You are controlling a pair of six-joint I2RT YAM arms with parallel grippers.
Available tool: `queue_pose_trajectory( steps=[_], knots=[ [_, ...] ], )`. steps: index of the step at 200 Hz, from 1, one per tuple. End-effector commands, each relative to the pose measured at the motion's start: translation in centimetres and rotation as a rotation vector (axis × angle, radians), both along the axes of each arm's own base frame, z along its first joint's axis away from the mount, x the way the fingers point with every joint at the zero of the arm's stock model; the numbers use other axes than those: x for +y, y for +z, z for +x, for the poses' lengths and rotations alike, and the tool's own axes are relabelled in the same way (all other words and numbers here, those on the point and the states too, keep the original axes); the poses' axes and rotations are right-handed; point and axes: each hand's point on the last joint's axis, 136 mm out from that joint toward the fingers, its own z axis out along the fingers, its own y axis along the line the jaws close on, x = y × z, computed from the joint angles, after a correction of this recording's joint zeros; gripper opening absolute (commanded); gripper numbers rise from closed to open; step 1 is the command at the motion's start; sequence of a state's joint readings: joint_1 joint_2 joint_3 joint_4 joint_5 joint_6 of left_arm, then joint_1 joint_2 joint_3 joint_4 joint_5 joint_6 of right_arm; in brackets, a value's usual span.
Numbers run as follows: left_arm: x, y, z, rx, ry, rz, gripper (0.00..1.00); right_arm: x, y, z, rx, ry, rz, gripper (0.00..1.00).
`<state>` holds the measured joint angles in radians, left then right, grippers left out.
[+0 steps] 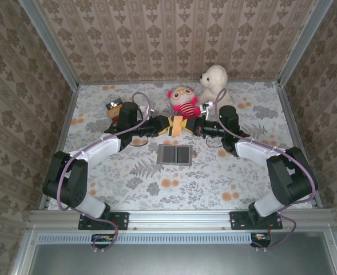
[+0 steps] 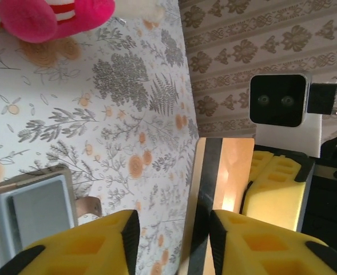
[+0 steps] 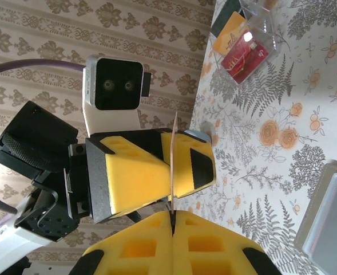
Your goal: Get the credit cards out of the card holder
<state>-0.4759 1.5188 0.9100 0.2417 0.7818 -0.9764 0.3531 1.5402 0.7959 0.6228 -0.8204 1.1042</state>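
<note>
A gold-brown credit card [image 1: 177, 125] with a dark stripe [image 2: 232, 172] hangs upright above the table, between both grippers. My right gripper [image 3: 172, 215] is shut on its edge, and the card [image 3: 173, 150] shows edge-on as a thin line. My left gripper [image 2: 174, 220] is open around the other end. The card rests by one black pad [image 2: 217, 235], with a wide gap to the other. The grey card holder [image 1: 175, 154] lies open and flat on the table just in front of the grippers, its leaves [image 2: 31, 213] [image 3: 328, 220] visible below.
A pink plush doll [image 1: 183, 101] and a white plush bear [image 1: 215, 83] sit right behind the grippers. A small clear box [image 3: 244, 47] holding red and orange cards lies at the back left [image 1: 115, 107]. The table's side rails [image 1: 65, 132] run along both edges.
</note>
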Motion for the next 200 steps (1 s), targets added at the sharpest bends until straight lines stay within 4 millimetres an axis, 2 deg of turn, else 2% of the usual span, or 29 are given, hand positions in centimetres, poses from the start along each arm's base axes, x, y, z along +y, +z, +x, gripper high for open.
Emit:
queue_pose_trajectory(
  steps=[1,48,64,88,99,117,129,132,137,168,185,200],
  knots=[
    [-0.2,2.4,-0.5,-0.052,-0.035,-0.061,0.34,0.6,0.6,-0.5,-0.017,0.041,0.03,0.0],
    [-0.1,2.9,-0.6,-0.074,-0.043,-0.068,0.14,0.6,0.8,-0.6,-0.017,0.046,0.032,0.0],
    [0.0,3.0,-0.7,-0.087,-0.042,-0.062,0.1,0.6,0.5,-0.7,-0.015,0.047,0.017,0.05],
    [0.5,3.0,-0.8,-0.116,-0.034,-0.018,0.04,-0.1,-0.3,-0.9,-0.007,0.03,-0.056,0.23],
    [0.9,2.9,-0.8,-0.138,-0.022,0.026,0.03,-0.7,-0.9,-1.1,-0.003,0.011,-0.116,0.36],
    [2.1,2.4,-0.6,-0.192,0.002,0.142,0.0,-2.0,-1.8,-1.4,0.002,-0.026,-0.241,0.58],
    [3.3,1.6,-0.2,-0.221,0.04,0.248,0.0,-3.0,-2.6,-1.6,0.004,-0.055,-0.321,0.68],
    [3.6,1.5,-0.1,-0.231,0.047,0.274,0.0,-3.3,-1.9,-1.9,-0.023,-0.065,-0.332,0.7],
    [4.1,1.2,0.0,-0.248,0.055,0.321,0.0,-3.8,-2.1,-2.0,-0.03,-0.077,-0.365,0.74],
    [7.7,0.1,1.6,-0.372,0.13,0.586,0.0,-6.4,-3.9,-2.7,-0.019,-0.137,-0.557,0.89],
    [9.3,0.6,2.6,-0.459,0.145,0.704,0.0,-7.3,-4.4,-3.0,-0.017,-0.161,-0.598,0.99],
    [10.0,1.4,3.5,-0.558,0.126,0.792,0.0,-7.8,-4.6,-3.0,-0.022,-0.178,-0.617,1.0]
  ],
)
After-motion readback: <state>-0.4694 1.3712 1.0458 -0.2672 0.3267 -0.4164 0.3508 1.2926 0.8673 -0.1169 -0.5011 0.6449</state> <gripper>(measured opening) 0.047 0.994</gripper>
